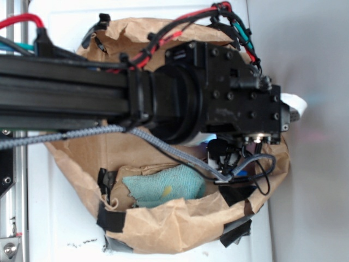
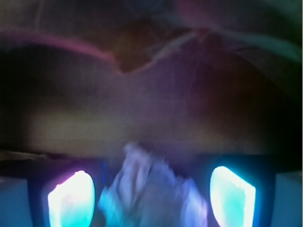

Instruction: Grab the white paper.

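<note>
Hanging inside the brown paper bag (image 1: 163, 224), the hand (image 2: 151, 198) stands open, its glowing fingertips (image 2: 71, 201) flanking the crumpled white paper (image 2: 149, 189) with gaps either side. Crinkled bag walls crowd close; beside the hand lies the teal terry cloth (image 1: 163, 187).

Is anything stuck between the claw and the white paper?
Nothing visible is. In the wrist view the white paper sits right between the two glowing fingers of the claw, with only open gaps on each side. The picture is blurry, so I cannot tell whether they touch it.
</note>
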Controlling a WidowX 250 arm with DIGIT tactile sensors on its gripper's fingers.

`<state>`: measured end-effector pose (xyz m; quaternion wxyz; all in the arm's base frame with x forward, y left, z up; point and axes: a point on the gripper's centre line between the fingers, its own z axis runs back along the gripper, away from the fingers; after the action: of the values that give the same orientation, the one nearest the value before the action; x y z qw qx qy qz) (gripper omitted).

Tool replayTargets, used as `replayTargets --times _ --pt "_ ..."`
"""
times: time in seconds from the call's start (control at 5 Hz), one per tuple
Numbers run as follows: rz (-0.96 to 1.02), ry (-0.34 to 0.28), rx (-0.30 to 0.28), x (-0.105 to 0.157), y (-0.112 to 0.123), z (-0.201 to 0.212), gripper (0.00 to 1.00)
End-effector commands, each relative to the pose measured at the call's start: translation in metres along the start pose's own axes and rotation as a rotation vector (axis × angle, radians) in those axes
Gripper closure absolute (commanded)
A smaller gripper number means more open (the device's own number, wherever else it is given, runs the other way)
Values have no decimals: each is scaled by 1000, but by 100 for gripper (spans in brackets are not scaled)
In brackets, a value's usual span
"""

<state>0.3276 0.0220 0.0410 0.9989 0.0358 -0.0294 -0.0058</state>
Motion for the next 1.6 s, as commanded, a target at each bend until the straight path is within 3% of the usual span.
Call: replayTargets --times 0.0,0.2,0.4,0.6,0.8,1.0,1.4 --pt "-100 -17 -45 -2 -5 25 0" --pt "-66 -18 -45 -1 -2 27 100" --pt "-36 -42 -24 1 1 33 100" --pt "-8 -75 -38 -2 10 57 100" --pt "17 -131 -98 -13 26 99 100" --pt "3 -97 -137 -30 43 133 100" --pt "-50 49 -101 -62 61 169 100"
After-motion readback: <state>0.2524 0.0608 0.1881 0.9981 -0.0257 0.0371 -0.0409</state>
